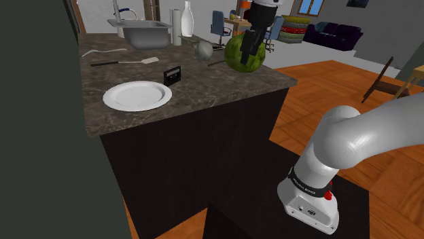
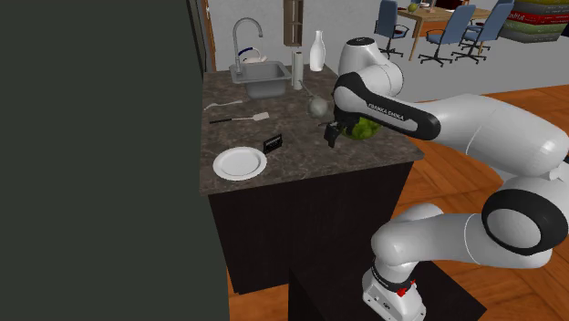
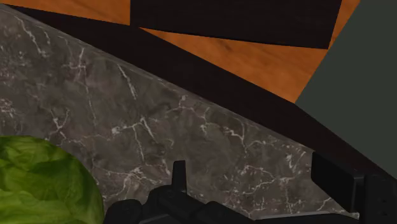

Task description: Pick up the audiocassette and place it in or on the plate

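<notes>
The audiocassette (image 1: pixel 172 74), a small black case with a pale label, stands on the dark marble counter just beyond the white plate (image 1: pixel 137 96). In the second exterior view the audiocassette (image 2: pixel 272 142) sits a little to the right of the plate (image 2: pixel 241 163). My gripper (image 1: pixel 246 58) hangs over the counter's right part, in front of a green leafy head (image 1: pixel 239 54), well away from the cassette. In the wrist view the gripper (image 3: pixel 257 184) is open, its fingers (image 3: pixel 179 174) apart over bare marble, with the green head (image 3: pixel 44 184) beside them.
A spatula (image 1: pixel 126 62) lies behind the plate. Further back are a steel sink (image 1: pixel 143 32), a white bottle (image 1: pixel 187 18), a white roll (image 1: pixel 177 27) and a grey round object (image 1: pixel 204 49). A dark wall (image 1: pixel 34 122) borders the counter's left; wooden floor lies beyond its right edge.
</notes>
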Tool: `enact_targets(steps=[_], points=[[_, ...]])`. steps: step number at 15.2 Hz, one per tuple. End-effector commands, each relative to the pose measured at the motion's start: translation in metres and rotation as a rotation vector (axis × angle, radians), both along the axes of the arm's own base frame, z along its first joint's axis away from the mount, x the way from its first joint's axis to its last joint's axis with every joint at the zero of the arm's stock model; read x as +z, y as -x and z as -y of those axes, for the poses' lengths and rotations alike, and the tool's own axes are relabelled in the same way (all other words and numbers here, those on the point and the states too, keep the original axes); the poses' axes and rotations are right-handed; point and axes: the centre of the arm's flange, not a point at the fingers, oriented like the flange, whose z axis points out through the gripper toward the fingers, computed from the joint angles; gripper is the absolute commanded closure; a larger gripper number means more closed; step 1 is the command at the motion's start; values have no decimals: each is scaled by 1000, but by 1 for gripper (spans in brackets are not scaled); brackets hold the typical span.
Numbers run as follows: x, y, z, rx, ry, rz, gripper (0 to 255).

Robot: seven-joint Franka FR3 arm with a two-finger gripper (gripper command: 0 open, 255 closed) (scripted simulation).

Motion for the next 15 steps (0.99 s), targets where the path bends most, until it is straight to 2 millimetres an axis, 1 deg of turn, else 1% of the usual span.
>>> enact_targets(steps=[1, 4, 8, 11, 15], points=[[0, 0, 0, 0, 0, 0, 0], [-3, -40, 2, 183, 3, -21, 0], [-9, -93, -6, 427, 7, -49, 0], [-14, -130, -21, 610, 10, -70, 0], [-22, -175, -51, 855, 14, -97, 0]])
